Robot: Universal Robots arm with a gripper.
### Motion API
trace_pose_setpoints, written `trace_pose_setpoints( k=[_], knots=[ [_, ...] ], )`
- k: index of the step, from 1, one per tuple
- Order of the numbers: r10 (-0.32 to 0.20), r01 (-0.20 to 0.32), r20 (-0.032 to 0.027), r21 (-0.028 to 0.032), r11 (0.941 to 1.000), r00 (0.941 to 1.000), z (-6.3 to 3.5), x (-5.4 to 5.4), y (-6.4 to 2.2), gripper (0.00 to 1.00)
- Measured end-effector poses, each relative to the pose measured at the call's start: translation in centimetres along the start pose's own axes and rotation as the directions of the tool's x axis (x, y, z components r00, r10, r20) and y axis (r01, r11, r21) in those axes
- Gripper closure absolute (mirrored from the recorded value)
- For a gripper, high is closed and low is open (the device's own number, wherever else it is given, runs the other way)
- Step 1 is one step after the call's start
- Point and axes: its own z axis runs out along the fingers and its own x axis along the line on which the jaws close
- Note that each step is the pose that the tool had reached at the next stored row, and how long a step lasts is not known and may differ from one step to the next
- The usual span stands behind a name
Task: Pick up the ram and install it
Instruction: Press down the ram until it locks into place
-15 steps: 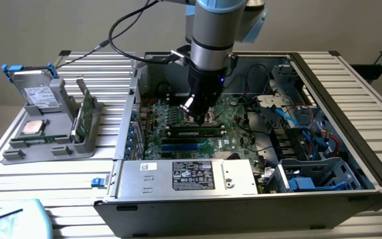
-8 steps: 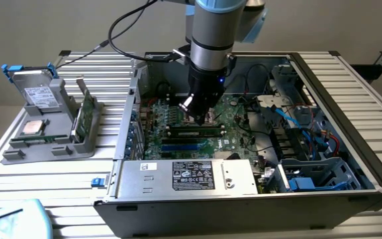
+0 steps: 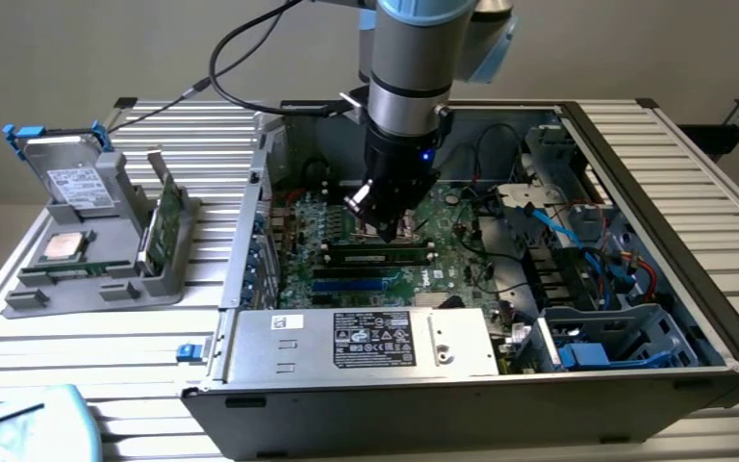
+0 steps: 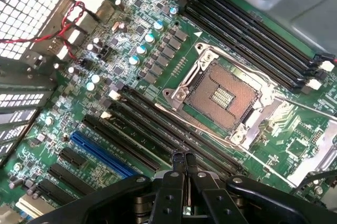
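Items are being counted as one robot arm (image 3: 408, 87), one open computer case (image 3: 677, 375), one grey tray (image 3: 81, 284) and one ram (image 3: 376, 256). The case and the tray are being carried side by side on the slatted surface (image 3: 190, 130), the tray towards the exterior view's left. A drive (image 3: 78, 183), a square chip (image 3: 62, 247) and an upright green card (image 3: 165, 223) are being held in the tray. A motherboard (image 4: 158, 40), an empty processor socket (image 4: 221, 95), one blue slot (image 4: 100, 153), two groups of long black slots (image 4: 158, 129) and a labelled silver box (image 3: 369, 342) are being housed in the case. The ram is being held upright in a black slot near the middle of the board. The fingers (image 4: 176, 169) are being kept clenched together with nothing between them, the gripper (image 3: 387, 229) being held just above the ram; whether it is being touched cannot be told
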Motion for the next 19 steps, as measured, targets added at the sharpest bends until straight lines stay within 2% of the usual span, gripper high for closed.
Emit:
trace_pose_setpoints(
  k=[7,15,19],
  knots=[
    [0.086,-0.086,0.0073,0.0005,0.9963,0.9962,-0.01,0.00,0.00,0.89],
    [0.181,-0.181,0.0136,-0.0008,0.9835,0.9834,-0.04,0.00,0.00,0.89],
    [0.200,-0.200,0.0146,-0.0014,0.9797,0.9796,-0.16,0.12,0.08,0.89]
  ],
)
